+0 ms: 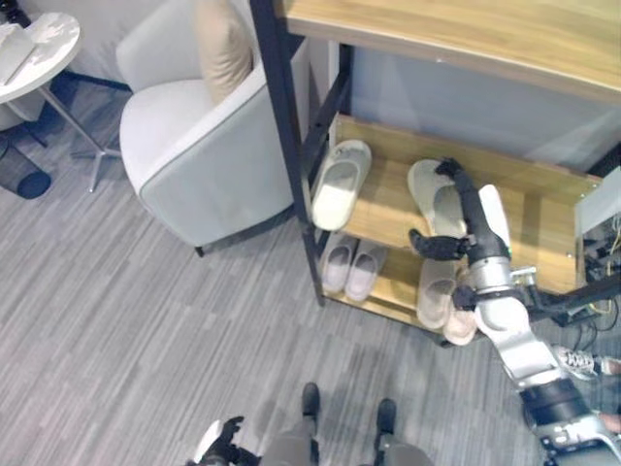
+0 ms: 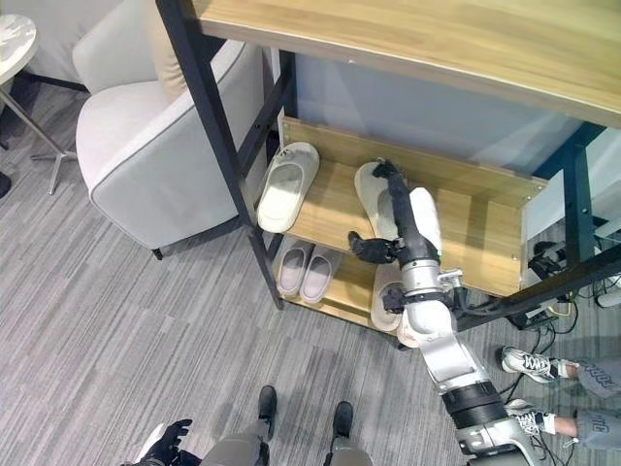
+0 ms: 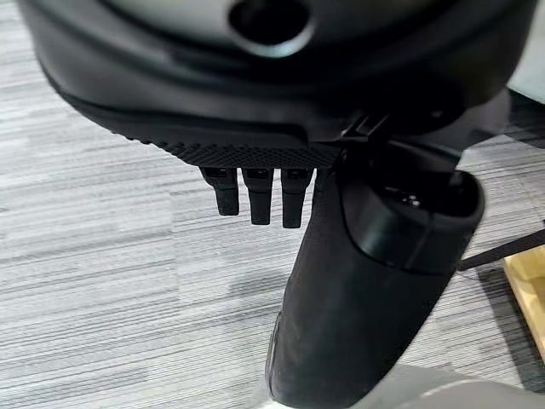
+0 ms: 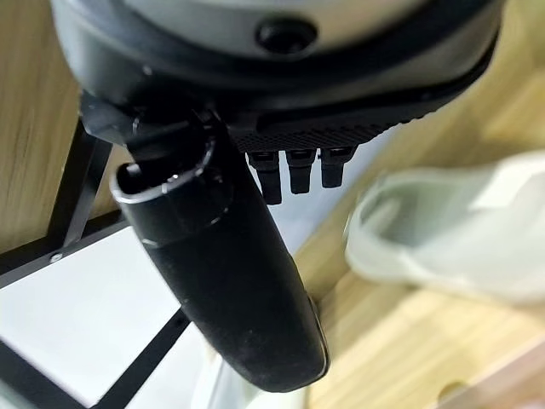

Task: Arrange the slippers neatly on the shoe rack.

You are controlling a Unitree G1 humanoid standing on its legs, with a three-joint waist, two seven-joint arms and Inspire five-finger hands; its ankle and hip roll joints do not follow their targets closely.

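The shoe rack is made of light wood with black metal legs. On its middle shelf lie two pale slippers. One white slipper lies at the left end of that shelf, close to the black leg. The other white slipper lies further right on the same shelf, apart from the first one.

The right hand reaches over that second slipper. Its fingers are stretched out straight along the slipper and its thumb sticks out to the side. It is open and holds nothing.

On the lowest shelf of the rack sit a pair of pinkish slippers, side by side. Another pale pair sits further right, under the right arm.

The left hand hangs low, far from the rack, over the grey floor. Its fingers are straight and empty.

A grey armchair stands just left of the rack.
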